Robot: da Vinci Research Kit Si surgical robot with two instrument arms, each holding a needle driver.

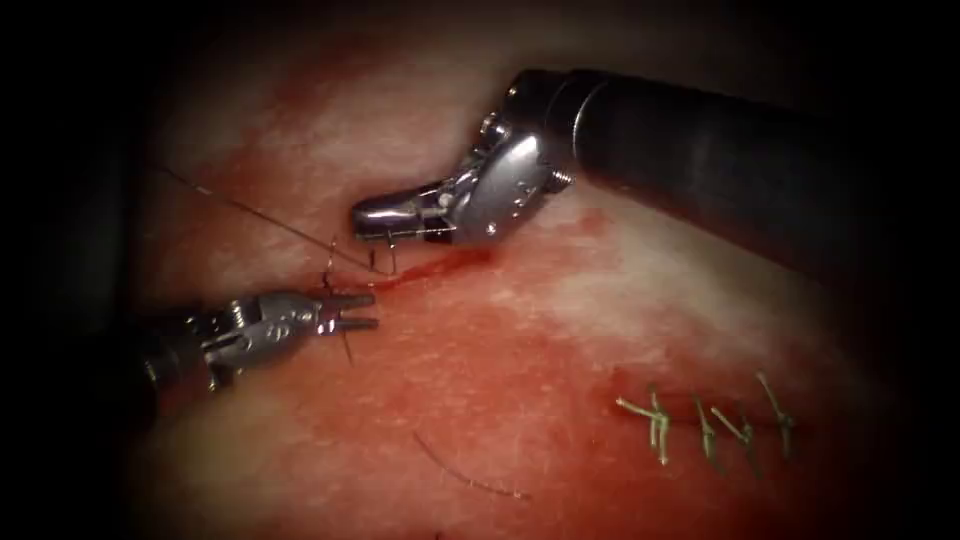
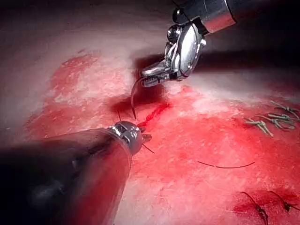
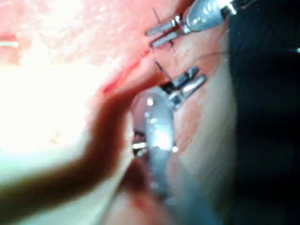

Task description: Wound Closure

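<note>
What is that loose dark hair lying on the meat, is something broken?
Probably a cut end of thread, lying loose on the tissue below the cut. Nothing looks broken. The right tool holds the needle; the left tool is open, holding nothing.

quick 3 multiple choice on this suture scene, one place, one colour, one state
1. The finished stitches lie: A left of both tools, B right of both tools, C between the jaws.
2. Their colour: A green, B white, C blue.
3. The right tool holds: A nothing, B a stitch, C the needle.

B: they sit well right of the cut.
A: plainly green.
C: its jaws are shut on the needle's end, the tip down by the cut, entry unclear. The left tool is open and holds nothing.
</note>
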